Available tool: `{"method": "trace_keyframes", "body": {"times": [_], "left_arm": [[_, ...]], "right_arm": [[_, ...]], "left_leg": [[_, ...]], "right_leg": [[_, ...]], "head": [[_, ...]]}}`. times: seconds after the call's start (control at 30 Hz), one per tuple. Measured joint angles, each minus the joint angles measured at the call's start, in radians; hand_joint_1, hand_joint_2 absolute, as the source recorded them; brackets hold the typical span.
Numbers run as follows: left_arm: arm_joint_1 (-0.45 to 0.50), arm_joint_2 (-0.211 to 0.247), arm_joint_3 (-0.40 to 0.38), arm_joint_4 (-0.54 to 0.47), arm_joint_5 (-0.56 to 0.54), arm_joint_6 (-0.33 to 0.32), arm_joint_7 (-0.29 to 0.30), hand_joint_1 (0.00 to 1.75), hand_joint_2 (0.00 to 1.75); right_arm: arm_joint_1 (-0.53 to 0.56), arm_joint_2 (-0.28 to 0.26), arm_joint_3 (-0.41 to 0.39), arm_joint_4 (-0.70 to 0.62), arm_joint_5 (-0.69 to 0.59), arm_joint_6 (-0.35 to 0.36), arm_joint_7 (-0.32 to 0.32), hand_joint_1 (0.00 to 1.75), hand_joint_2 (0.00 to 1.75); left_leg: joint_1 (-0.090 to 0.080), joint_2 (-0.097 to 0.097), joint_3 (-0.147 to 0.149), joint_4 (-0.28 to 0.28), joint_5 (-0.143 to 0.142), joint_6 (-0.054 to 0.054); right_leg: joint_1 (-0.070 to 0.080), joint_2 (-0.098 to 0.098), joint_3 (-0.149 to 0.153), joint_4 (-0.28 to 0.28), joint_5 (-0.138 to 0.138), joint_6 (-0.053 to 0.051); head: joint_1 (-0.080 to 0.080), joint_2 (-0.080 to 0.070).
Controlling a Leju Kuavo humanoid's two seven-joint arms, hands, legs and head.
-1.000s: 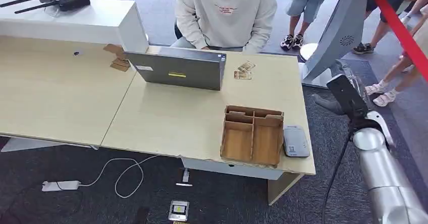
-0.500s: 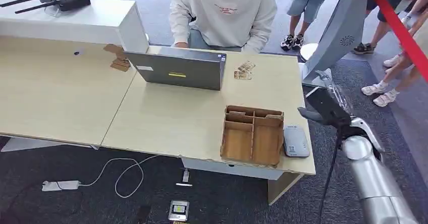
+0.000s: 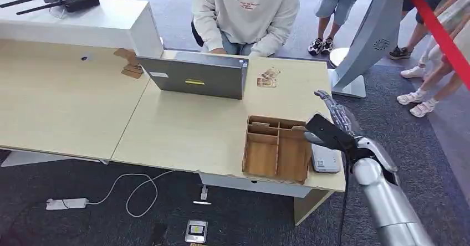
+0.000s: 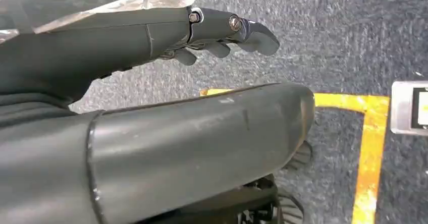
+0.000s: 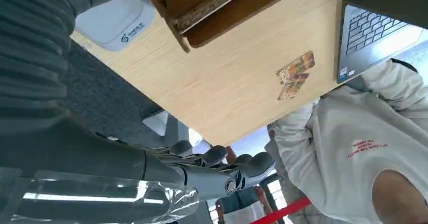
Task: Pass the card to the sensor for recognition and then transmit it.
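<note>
Dark grey carpet point(image 3: 233, 213) surrounded a pale wooden desk point(image 3: 183, 129) that filled the left and centre of the head view. Near the desk's right edge sat a brown partitioned tray point(image 3: 277, 148); the right wrist view showed no card lying inside it. Just right of the tray, touching or nearly so, lay the white card sensor point(image 3: 325, 158), partly hidden behind the right arm. Two cards point(image 3: 267, 77) lay upper centre, beside a grey laptop point(image 3: 194, 77). A person in a cream sweatshirt point(image 3: 246, 13) sat behind the laptop.

Right hand point(image 3: 335, 113) hung over the desk's right edge, above the sensor, fingers point(image 5: 237, 171) extended and loosely apart, holding nothing. Left hand point(image 4: 217, 32) pointed down at the carpet beside a yellow floor line point(image 4: 371, 133), fingers slightly curled, empty.
</note>
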Motion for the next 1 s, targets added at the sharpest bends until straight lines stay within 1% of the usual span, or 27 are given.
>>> {"method": "trace_keyframes", "body": {"times": [0.13,0.37,0.4,0.47,0.57,0.73,1.0], "left_arm": [[-0.003,-0.008,0.0,0.0,0.016,0.004,-0.002,0.0,0.0],[-0.005,-0.019,0.0,0.0,0.003,0.039,0.006,0.0,0.0],[-0.006,-0.02,0.0,0.0,0.005,0.036,0.006,0.0,0.0],[-0.006,-0.02,0.0,0.0,0.009,0.019,0.0,0.0,0.0],[-0.007,-0.022,0.0,0.0,0.009,0.019,0.0,0.0,0.0],[-0.013,-0.029,0.0,0.0,0.006,0.024,0.004,0.0,0.0],[-0.016,-0.035,0.0,0.0,-0.003,0.032,0.008,0.0,0.0]], "right_arm": [[-0.001,0.01,0.012,0.002,0.008,-0.008,-0.01,0.0,1.75],[-0.001,0.017,0.021,0.002,0.011,-0.01,-0.009,0.0,1.75],[-0.001,0.017,0.023,0.002,0.011,-0.012,-0.009,0.0,1.75],[-0.001,0.017,0.025,0.002,0.018,-0.025,-0.009,0.0,1.75],[-0.002,0.02,0.027,0.002,0.033,-0.051,-0.009,0.0,1.75],[-0.005,0.024,0.032,0.003,0.071,-0.097,-0.008,0.0,1.75],[0.002,0.024,0.039,0.008,0.116,-0.136,-0.007,0.0,1.75]], "left_leg": [[0.0,0.0,0.0,0.0,0.0,0.0],[0.0,0.0,0.0,0.0,0.0,0.0],[0.0,0.0,0.0,0.0,0.0,0.0],[0.0,0.0,0.0,0.0,0.0,0.0],[0.0,0.0,0.0,0.0,0.0,0.0],[0.0,0.0,0.0,0.0,0.0,0.0],[0.0,0.0,0.0,0.0,0.0,0.0]], "right_leg": [[0.0,0.0,0.0,0.0,0.0,0.0],[0.0,0.0,0.0,0.0,0.0,0.0],[0.0,0.0,0.0,0.0,0.0,0.0],[0.0,0.0,0.0,0.0,0.0,0.0],[0.0,0.0,0.0,0.0,0.0,0.0],[0.0,0.0,0.0,0.0,0.0,0.0],[0.0,0.0,0.0,0.0,0.0,0.0]], "head": [[0.0,0.0],[0.0,0.0],[0.0,0.0],[0.0,0.0],[0.0,0.0],[0.0,0.0],[0.0,0.0]]}}
